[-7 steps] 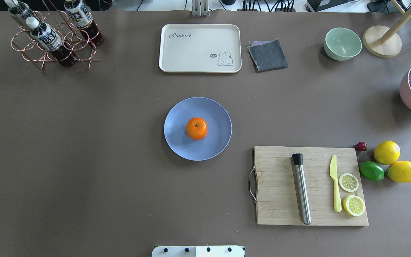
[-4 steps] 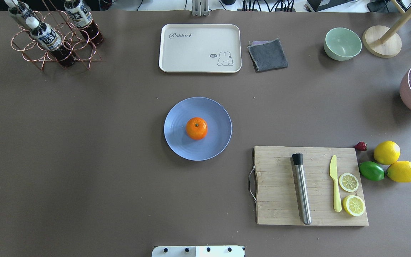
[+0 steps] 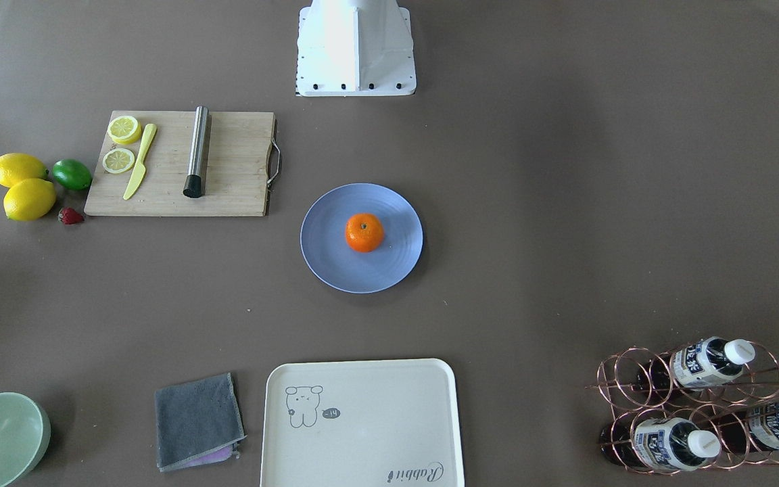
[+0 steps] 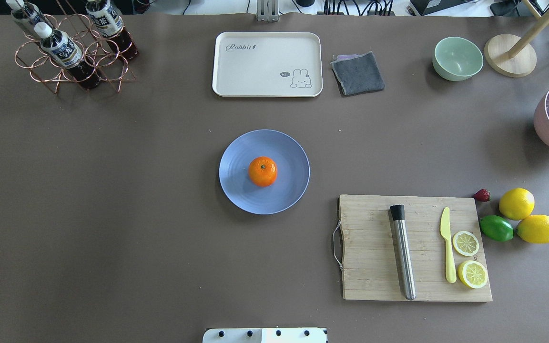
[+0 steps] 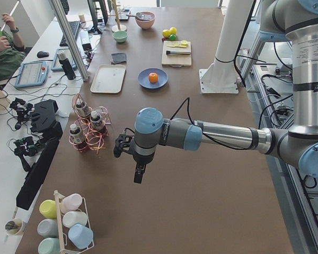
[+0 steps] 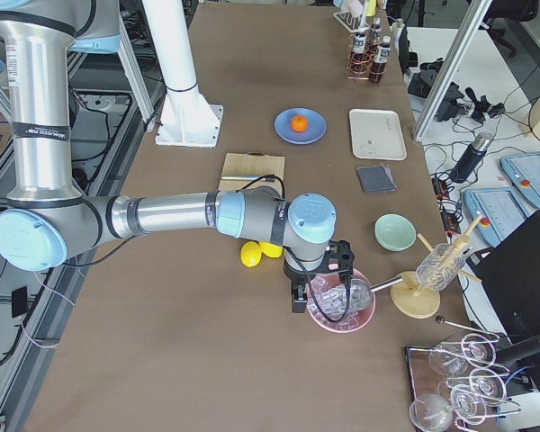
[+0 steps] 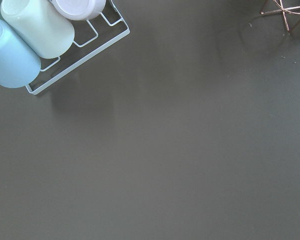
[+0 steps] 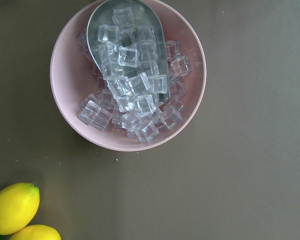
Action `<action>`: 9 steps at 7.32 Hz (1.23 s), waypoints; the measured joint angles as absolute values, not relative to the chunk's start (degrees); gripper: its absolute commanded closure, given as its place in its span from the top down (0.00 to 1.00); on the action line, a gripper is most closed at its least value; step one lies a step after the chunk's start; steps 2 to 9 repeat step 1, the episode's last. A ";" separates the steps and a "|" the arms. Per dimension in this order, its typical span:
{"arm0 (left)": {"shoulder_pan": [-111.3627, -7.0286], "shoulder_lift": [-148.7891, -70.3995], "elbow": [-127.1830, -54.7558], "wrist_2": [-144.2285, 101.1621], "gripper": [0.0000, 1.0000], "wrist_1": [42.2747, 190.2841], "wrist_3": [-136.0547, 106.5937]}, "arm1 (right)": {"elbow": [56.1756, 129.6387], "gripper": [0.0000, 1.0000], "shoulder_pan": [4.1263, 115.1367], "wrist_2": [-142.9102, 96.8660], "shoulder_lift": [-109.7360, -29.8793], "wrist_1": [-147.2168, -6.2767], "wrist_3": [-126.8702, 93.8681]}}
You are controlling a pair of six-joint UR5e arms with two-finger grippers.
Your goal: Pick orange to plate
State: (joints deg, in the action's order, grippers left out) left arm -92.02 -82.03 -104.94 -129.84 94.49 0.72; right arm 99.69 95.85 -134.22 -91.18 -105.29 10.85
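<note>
The orange (image 4: 262,171) rests in the middle of the blue plate (image 4: 289,190) at the table's centre, stem dimple up, with nothing touching it. The front-facing view shows the same orange (image 3: 364,233) on the plate (image 3: 389,270). My left gripper (image 5: 118,148) hangs far off near the table's left end, beside the copper bottle rack; it is open. Over the pink ice bowl at the right end hovers my right gripper (image 6: 345,261), also open. No fingers show in either wrist view.
A cutting board (image 4: 415,247) with a steel muddler, yellow knife and lemon slices lies right of the plate, with lemons (image 4: 516,203) and a lime beside it. A cream tray (image 4: 267,64), grey cloth, mint bowl (image 4: 457,58) and bottle rack (image 4: 72,50) line the far edge.
</note>
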 measured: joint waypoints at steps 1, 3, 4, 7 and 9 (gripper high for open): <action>-92.02 -82.06 -104.91 -129.84 0.98 94.48 0.74 | 99.69 1.00 95.86 -134.27 -91.21 -105.29 10.88; -92.02 -82.06 -104.91 -129.84 0.98 94.48 0.74 | 99.69 1.00 95.86 -134.27 -91.21 -105.29 10.88; -92.02 -82.06 -104.91 -129.84 0.98 94.48 0.74 | 99.69 1.00 95.86 -134.27 -91.21 -105.29 10.88; -92.02 -82.06 -104.91 -129.84 0.98 94.48 0.74 | 99.69 1.00 95.86 -134.27 -91.21 -105.29 10.88; -92.02 -82.06 -104.91 -129.84 0.98 94.48 0.74 | 99.69 1.00 95.86 -134.27 -91.21 -105.29 10.88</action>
